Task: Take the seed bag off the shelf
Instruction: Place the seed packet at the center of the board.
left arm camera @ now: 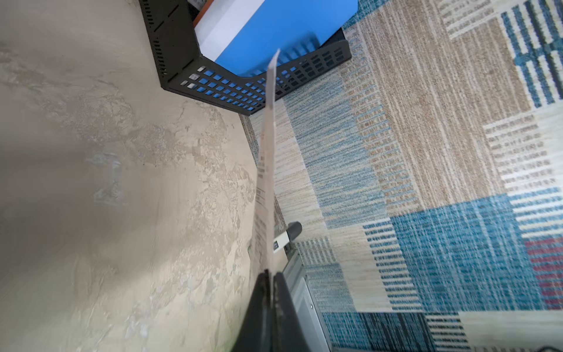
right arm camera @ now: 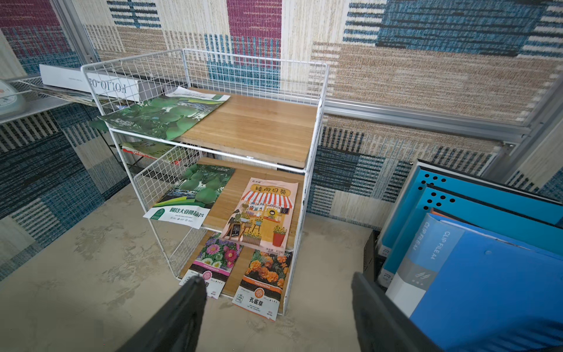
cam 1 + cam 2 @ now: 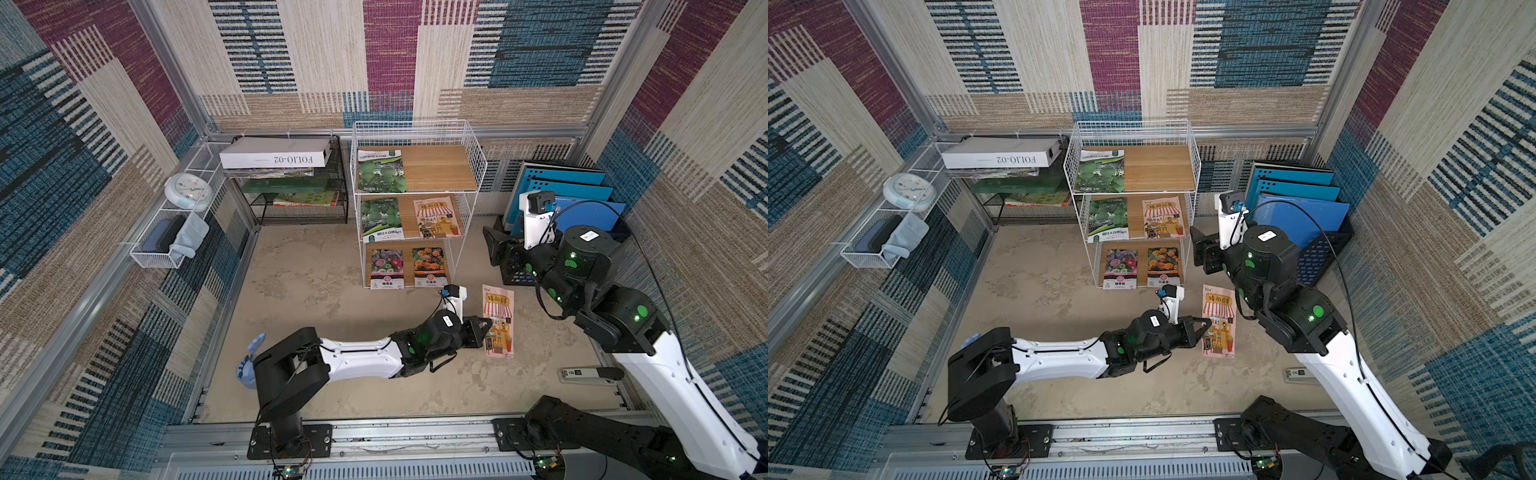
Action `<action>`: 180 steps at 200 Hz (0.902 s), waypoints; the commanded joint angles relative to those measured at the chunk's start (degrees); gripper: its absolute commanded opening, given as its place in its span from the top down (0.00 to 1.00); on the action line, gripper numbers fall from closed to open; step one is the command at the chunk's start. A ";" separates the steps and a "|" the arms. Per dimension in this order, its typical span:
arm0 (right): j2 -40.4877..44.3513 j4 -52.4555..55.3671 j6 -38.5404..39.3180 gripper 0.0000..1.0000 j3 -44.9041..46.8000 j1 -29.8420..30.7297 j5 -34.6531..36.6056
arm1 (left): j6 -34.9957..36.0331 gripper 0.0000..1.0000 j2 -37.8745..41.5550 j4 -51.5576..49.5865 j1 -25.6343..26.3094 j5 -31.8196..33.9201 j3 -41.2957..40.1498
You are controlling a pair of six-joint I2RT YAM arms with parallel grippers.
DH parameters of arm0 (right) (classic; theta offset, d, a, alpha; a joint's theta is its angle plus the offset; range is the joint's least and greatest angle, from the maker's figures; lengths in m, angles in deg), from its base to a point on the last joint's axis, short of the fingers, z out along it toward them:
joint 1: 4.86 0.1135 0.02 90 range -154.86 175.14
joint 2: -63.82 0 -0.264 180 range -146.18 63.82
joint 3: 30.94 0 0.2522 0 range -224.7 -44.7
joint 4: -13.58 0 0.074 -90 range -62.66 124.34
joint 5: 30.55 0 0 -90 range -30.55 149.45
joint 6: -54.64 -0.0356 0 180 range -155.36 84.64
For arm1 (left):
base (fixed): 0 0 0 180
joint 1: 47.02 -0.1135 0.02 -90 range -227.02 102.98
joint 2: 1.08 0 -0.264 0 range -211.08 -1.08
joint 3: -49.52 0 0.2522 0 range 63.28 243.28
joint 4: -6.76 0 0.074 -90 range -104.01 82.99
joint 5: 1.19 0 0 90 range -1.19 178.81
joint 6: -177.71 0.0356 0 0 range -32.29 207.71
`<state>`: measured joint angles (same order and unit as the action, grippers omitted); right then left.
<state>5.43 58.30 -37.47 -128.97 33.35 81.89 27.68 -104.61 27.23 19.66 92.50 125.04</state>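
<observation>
The seed bag (image 3: 498, 322) is showing a pink face with a drawn shop front: a red-and-white striped awning, a yellow wall, potted sunflowers and orange characters along the top. In the left wrist view it is appearing edge-on (image 1: 268, 183), thin and slightly bowed, with a pale back carrying small print. The left gripper (image 3: 486, 328) is pinching it by its left long edge, jaws pressed fully together on the paper. The bag is lying about level, off the shelf (image 3: 440, 168), just near and right of the shelf's near right corner, over the floor (image 3: 316, 282); whether it is touching the floor I cannot tell. Five bags are sitting on the shelf's three boards. One green bag (image 3: 381, 171) is lying on the left of the top board. A second green bag (image 3: 381, 218) and a matching pink bag (image 3: 437, 217) are lying on the middle board. Two flower bags, one mixed (image 3: 387, 268) and one orange (image 3: 429, 266), are lying on the bottom board. That is making six bags in all, two of them pink. The right gripper (image 2: 278, 283) is hanging wide open with nothing between its jaws, right of the shelf and just beside a black rack (image 3: 519, 276) holding three blue folders (image 3: 590, 212).
</observation>
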 commanded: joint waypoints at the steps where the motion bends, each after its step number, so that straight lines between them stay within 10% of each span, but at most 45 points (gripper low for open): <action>1: 1.10 -0.27 -2.52 0.21 2.66 0.11 -1.21 | -4.03 1.00 -6.31 12.49 0.25 3.99 2.24; 180: 5.32 -2.03 -5.40 0.21 13.76 0.06 -2.23 | -12.94 1.00 -30.30 2.36 3.75 5.82 20.47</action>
<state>10.41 57.58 -42.34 -115.59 33.35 79.72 14.83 -134.18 32.76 23.29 98.09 144.03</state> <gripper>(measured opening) 0.791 0.063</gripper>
